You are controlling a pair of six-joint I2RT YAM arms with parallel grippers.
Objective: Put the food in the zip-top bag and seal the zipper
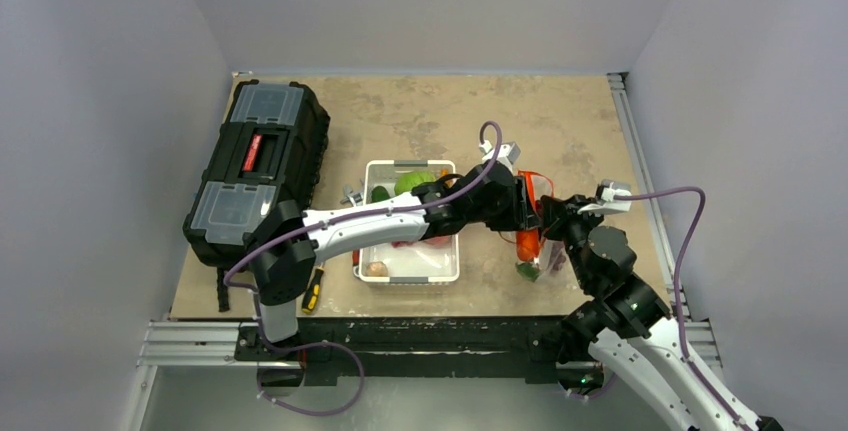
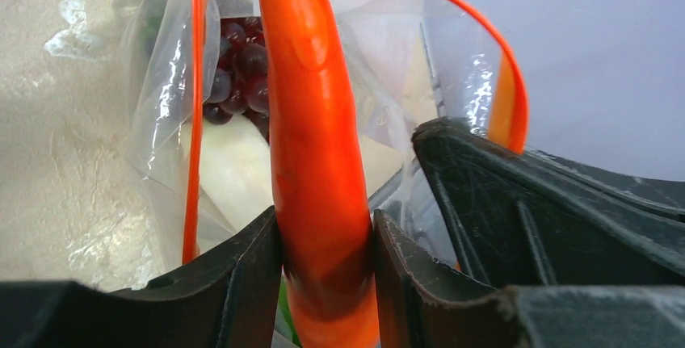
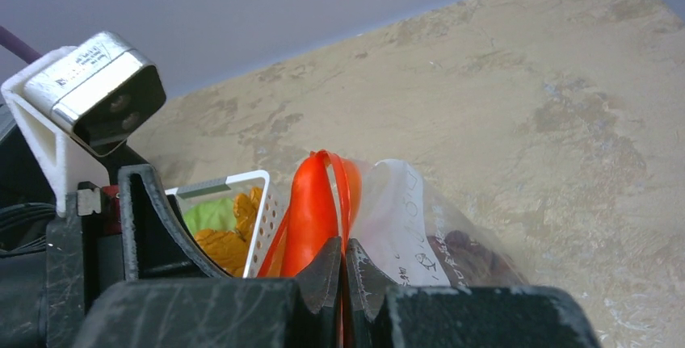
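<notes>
My left tool [image 2: 325, 251] clamps carrot [image 2: 311, 122]: stiff, smooth, light, likely slippery; mid-body grip best. My right tool [image 3: 343, 271] pinches floppy bag [image 2: 153, 98] at zipper [image 2: 194, 81].

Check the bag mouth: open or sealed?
Open. The zipper strips bow apart and the left gripper holds the carrot in the gap.

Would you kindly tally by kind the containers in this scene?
black toolbox: 1
white tray: 1
zip-top bag: 1
Total: 3
</notes>
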